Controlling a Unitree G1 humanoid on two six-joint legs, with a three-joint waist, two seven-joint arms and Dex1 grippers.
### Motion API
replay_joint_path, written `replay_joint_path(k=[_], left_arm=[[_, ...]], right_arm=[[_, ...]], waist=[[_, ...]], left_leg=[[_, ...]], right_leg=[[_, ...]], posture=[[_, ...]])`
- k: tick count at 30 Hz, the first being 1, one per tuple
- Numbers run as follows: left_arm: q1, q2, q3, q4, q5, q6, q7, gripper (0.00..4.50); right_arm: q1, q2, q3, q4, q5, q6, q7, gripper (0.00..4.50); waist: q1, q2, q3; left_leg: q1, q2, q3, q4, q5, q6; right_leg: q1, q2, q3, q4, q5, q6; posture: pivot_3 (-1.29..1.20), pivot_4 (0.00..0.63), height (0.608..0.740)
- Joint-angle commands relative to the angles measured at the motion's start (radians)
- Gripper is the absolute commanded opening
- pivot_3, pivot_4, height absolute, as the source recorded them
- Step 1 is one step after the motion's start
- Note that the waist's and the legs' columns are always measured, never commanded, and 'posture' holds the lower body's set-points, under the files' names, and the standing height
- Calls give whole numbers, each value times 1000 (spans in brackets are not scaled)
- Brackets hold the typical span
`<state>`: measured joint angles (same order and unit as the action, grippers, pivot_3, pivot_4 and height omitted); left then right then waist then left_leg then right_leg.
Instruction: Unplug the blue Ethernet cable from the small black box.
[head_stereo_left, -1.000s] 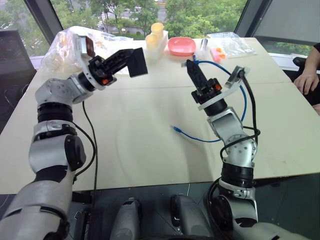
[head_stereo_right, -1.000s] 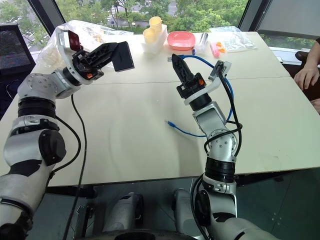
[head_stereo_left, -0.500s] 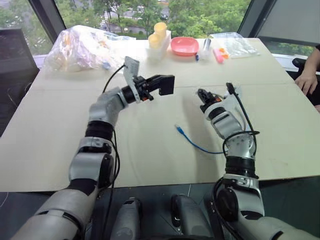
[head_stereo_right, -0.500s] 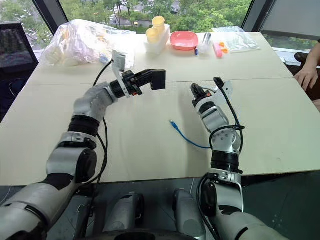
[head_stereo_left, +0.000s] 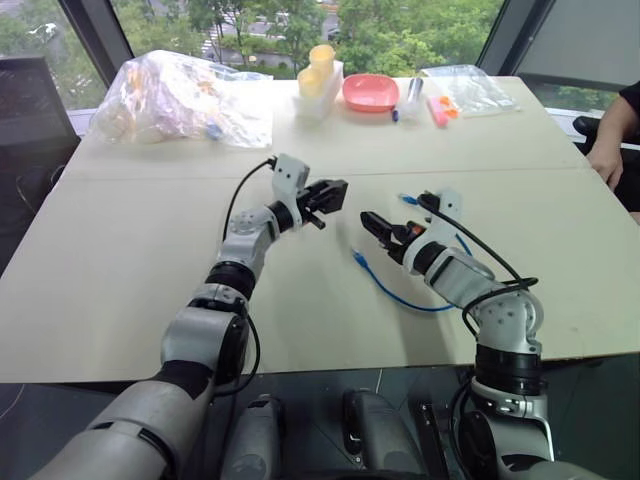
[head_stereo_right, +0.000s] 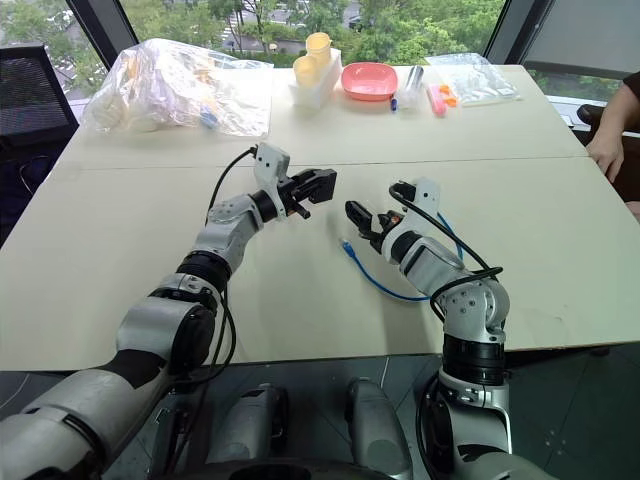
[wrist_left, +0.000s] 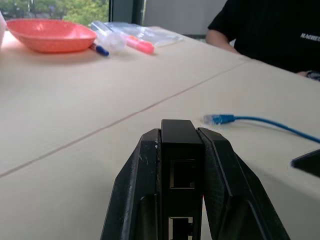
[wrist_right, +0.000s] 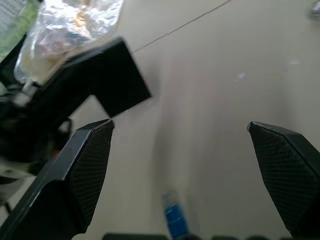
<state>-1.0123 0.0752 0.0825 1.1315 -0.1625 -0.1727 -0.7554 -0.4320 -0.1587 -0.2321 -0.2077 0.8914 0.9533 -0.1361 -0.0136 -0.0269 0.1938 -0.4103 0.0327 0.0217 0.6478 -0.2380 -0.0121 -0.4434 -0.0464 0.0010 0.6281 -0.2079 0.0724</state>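
My left gripper (head_stereo_left: 326, 196) hovers low over the middle of the table, shut on the small black box (wrist_left: 182, 160), which sits edge-on between the fingers with its empty ports facing out. The blue Ethernet cable (head_stereo_left: 396, 296) lies loose on the table. One clear plug (head_stereo_left: 358, 259) rests just below the gap between the two grippers, apart from the box. The cable curves right, under my right arm, to a second end (head_stereo_left: 408, 199). My right gripper (head_stereo_left: 377, 229) points toward the box with its fingers spread wide and nothing between them.
Along the far edge stand a crumpled plastic bag (head_stereo_left: 180, 95), yellow cups (head_stereo_left: 318, 68), a pink bowl (head_stereo_left: 369, 92), markers (head_stereo_left: 438, 108) and a clear bag (head_stereo_left: 465, 88). A person's hand (head_stereo_left: 608, 150) rests at the table's right edge.
Both arms have come down close to the table. The left gripper carried the box down and to the right. The right gripper went from shut to wide open, and the cable's far end now lies on the table.
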Motion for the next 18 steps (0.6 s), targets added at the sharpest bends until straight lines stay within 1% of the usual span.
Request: replay_joint_path(k=[1, 2, 4, 6, 8, 11, 14, 15, 18], left_arm=[[-22, 1, 2, 12, 10, -27, -11, 2098], [-23, 2, 2, 15, 12, -30, -14, 2446], [-21, 8, 5, 13, 11, -32, -16, 2977], [-22, 28, 9, -9, 1, 3, -40, 3512], [-11, 64, 17, -97, -28, 69, -87, 4034], [38, 114, 17, -289, -61, 177, -115, 4034], [128, 196, 39, -606, -160, 428, -130, 4034], [152, 213, 44, -684, -189, 495, -124, 4034], [288, 351, 77, -990, -313, 773, -136, 4034]], right_arm=[[10, 6, -3, -32, -25, -35, 17, 4500], [11, 8, -3, -33, -29, -38, 19, 4500], [20, 10, -2, -35, -40, -53, 32, 4500], [27, 12, 1, -39, -48, -66, 44, 4500], [39, 1, 6, -53, -61, -77, 67, 4500], [56, -21, 9, -72, -74, -93, 111, 4500], [83, -68, 12, -99, -99, -132, 183, 4500], [91, -78, 12, -106, -103, -140, 199, 4500], [137, -141, -4, -146, -107, -176, 292, 4500]], waist=[[0, 0, 0], [0, 0, 0], [-1, 0, 0], [-1, 0, 0], [-4, 0, 0], [-5, 0, 0], [-6, 0, 0], [-7, 0, 0], [-9, 0, 0]], left_leg=[[0, 0, 0, 0, 0, 0], [0, 0, 0, 0, 0, 0], [0, 0, 0, 0, 0, 0], [0, 0, 0, 0, 0, 0], [0, 0, 0, 0, 0, 0], [0, 0, 0, -1, 0, 0], [0, 1, 0, -1, 0, 0], [0, 1, 0, -1, 0, 0], [0, 1, 0, -1, 0, 0]], right_leg=[[0, 0, 0, 0, 0, 0], [0, 0, 0, 0, 0, 0], [0, 0, 0, 0, 0, 0], [0, 0, 0, 0, 0, 0], [0, 0, 0, 0, 0, 0], [0, 0, 0, 0, 0, 0], [0, 0, 0, 0, 0, 0], [0, 0, 0, 0, 0, 0], [0, 0, 0, 0, 0, 0]], posture=[[0, 150, 740], [0, 150, 740], [0, 150, 740], [0, 150, 740], [0, 150, 740], [0, 150, 740], [0, 150, 740], [0, 150, 740], [0, 150, 740]])
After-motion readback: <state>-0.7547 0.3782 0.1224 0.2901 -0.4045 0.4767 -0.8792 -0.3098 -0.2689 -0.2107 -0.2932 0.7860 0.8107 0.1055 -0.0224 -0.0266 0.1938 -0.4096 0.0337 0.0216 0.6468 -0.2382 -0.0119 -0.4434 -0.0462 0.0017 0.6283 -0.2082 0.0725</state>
